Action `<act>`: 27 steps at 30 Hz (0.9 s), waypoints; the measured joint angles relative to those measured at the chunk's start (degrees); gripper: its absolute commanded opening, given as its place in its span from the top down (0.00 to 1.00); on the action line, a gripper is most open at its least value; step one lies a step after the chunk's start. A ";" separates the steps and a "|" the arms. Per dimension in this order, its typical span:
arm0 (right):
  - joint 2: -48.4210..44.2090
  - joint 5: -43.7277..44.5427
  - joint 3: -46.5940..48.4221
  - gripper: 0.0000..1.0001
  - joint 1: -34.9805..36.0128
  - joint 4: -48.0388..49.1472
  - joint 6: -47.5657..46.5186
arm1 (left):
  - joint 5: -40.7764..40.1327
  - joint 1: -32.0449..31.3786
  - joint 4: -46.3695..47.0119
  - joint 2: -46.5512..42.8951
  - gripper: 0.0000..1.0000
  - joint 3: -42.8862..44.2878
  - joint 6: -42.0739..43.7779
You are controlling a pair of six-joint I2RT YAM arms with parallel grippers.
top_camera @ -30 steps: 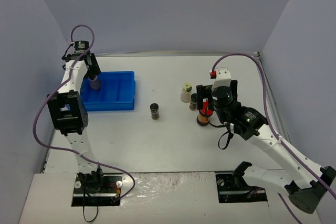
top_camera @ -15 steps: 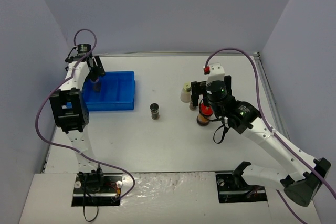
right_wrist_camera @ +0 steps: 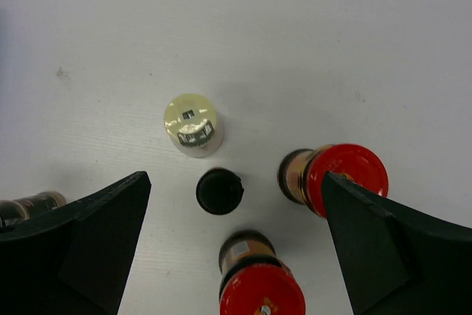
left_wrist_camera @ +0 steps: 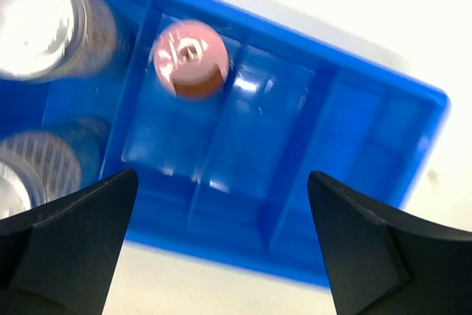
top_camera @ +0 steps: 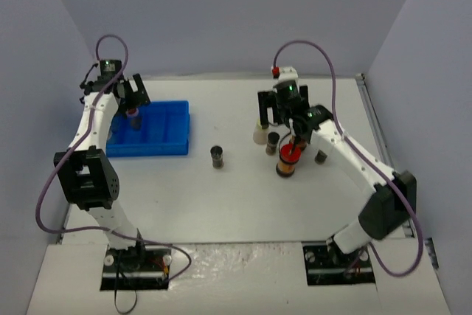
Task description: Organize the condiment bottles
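Observation:
A blue tray [top_camera: 158, 142] at the left holds a pink-capped jar [left_wrist_camera: 189, 57] and two silver-lidded jars [left_wrist_camera: 37, 16], [left_wrist_camera: 29, 164]. My left gripper [left_wrist_camera: 223, 182] hovers over the tray, open and empty; in the top view [top_camera: 133, 98] it is above the pink-capped jar [top_camera: 133, 115]. My right gripper [right_wrist_camera: 236, 182] is open and empty above a cluster of standing jars: a yellow-green-capped one [right_wrist_camera: 190, 123], a black-capped one [right_wrist_camera: 219, 191] and two red-lidded ones [right_wrist_camera: 346, 175], [right_wrist_camera: 262, 289]. One black-capped jar [top_camera: 217, 156] stands alone mid-table.
Another black-capped jar [top_camera: 321, 157] stands right of the cluster. The lone mid-table jar [right_wrist_camera: 29, 206] shows at the left edge of the right wrist view, partly behind my finger. The tray has several open compartments [left_wrist_camera: 287, 123]. Grey walls close in the white table [top_camera: 221, 204].

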 measured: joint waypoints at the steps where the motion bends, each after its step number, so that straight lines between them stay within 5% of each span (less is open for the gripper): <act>1: 2.24 -0.97 1.78 0.04 -0.22 0.10 -0.57 | 0.39 -0.64 0.12 -3.33 0.03 -2.48 0.00; 10: 17.64 -8.88 8.10 0.07 -2.69 1.59 -5.84 | 1.77 -11.63 -2.11 -26.91 0.03 -20.38 0.03; 16: 22.97 -11.96 8.47 0.23 -3.65 1.81 -8.12 | 3.69 -14.29 -2.87 -37.51 0.03 -30.65 0.13; 21: 24.07 -14.39 8.47 0.59 -3.68 2.34 -10.11 | 3.97 -14.26 -3.38 -44.89 0.03 -33.64 0.52; 27: 24.14 -16.15 8.47 0.89 -3.55 3.05 -11.26 | 4.00 -14.29 -3.82 -46.96 0.03 -33.67 1.40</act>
